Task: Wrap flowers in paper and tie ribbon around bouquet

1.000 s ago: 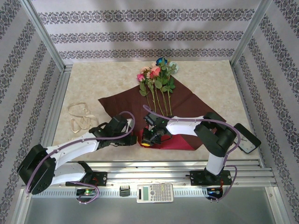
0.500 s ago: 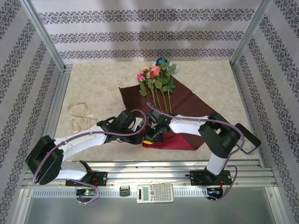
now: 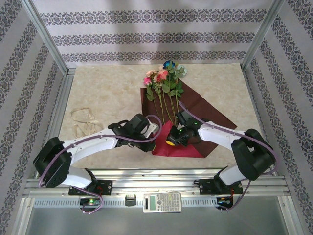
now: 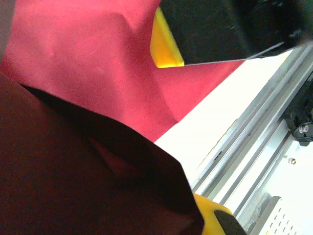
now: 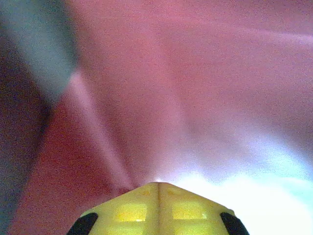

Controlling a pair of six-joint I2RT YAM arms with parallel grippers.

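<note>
From above, the paper (image 3: 200,110) lies maroon side up on the tabletop (image 3: 107,88). The flowers (image 3: 164,81) rest on it, heads toward the far side and stems running toward the arms. A second ago the paper's left corner reached well out to the left. Now that edge sits just beside the stems, because the left hand (image 3: 152,136) has dragged it inward. A crimson flap shows at the near corner, where the sheet is turned over. The right hand (image 3: 171,140) has moved right and sits near the stem ends, close to the left one. The ribbon (image 3: 83,122) lies untouched, well apart on the left.

On the left wrist, a dark maroon fold drapes over the yellow finger (image 4: 215,216), with the red face behind it. That hand is clenched and, judging by how the sheet followed it, grips the paper. The other arm's yellow tip sits close by, and the frame rail (image 4: 254,147) is to the right.

On the right wrist, the yellow fingers (image 5: 132,213) are pressed together. A crease in the red paper runs straight into their tips, so this hand appears to pinch the sheet too.

The first side of the wrap is being folded over the stems. The other side and the tying remain.
</note>
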